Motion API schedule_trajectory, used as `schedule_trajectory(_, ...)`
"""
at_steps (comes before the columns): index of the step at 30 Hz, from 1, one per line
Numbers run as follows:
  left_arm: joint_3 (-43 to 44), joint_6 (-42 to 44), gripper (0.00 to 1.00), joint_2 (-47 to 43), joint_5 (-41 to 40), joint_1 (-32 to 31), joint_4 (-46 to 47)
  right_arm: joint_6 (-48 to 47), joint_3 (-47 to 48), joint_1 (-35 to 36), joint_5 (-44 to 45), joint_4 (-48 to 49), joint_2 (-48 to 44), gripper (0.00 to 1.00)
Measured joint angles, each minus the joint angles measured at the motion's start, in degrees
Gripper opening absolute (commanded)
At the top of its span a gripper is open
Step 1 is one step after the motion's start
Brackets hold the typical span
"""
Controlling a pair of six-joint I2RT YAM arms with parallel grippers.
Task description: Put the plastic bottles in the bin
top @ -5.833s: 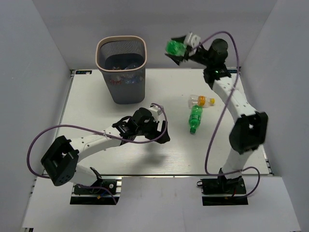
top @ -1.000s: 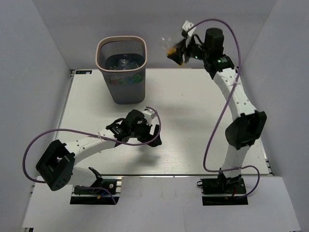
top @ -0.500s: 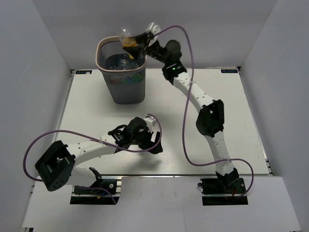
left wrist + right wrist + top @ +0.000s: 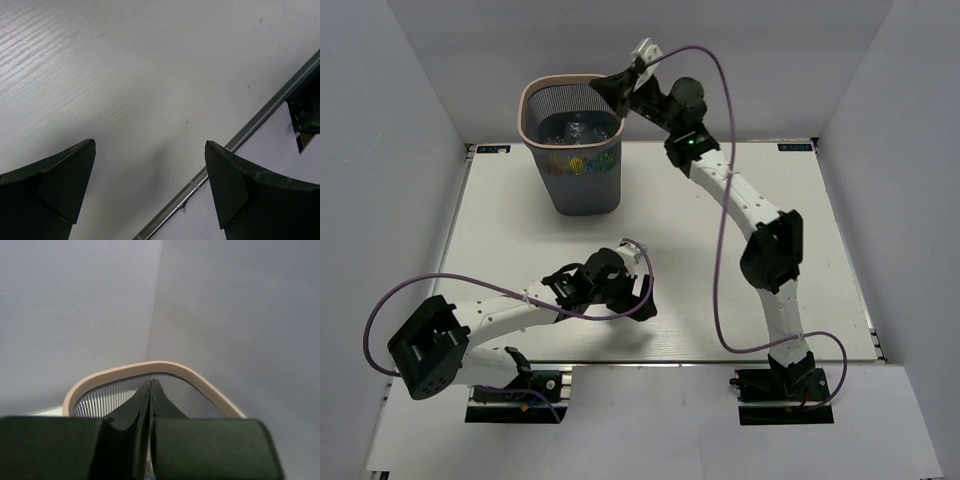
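We see the bin [image 4: 582, 190] standing at the far left of the table [image 4: 520, 240], close to the back wall. From above we can look down into it. The bottles [image 4: 582, 127] lie heaped at the bottom, mostly clear plastic. Low on the near side, spots of green, yellow and red show through the dark mesh. Those may be labels or caps, but they are too small for us to read any brand or writing.

The right gripper [image 4: 608, 86] hangs at the bin's far right corner, just above its pale rim. In its wrist view we see the jaws pressed together with nothing between them. Their tips point over the curved rim and the mesh wall beyond.

The left gripper [image 4: 648, 298] sits low over the table near the front middle, well apart from the bin. Its jaws are spread wide, and between them we see only bare white tabletop. In that wrist view a metal rail [image 4: 240, 140] runs along the table's edge at the lower right.
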Motion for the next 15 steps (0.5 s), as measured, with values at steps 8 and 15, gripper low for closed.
schedule_trajectory(8, 0.0, -0.1, 1.0, 0.2, -6.4, -0.1, 2.4, -8.2, -16.2, -6.8, 6.8, -26.5, -26.2, 0.9)
schedule_trajectory(15, 0.2, 1.9, 1.0, -7.2, -12.0, -0.1, 3.5, -11.8, -45.9, -12.3, 24.5, -41.7, -45.3, 0.9)
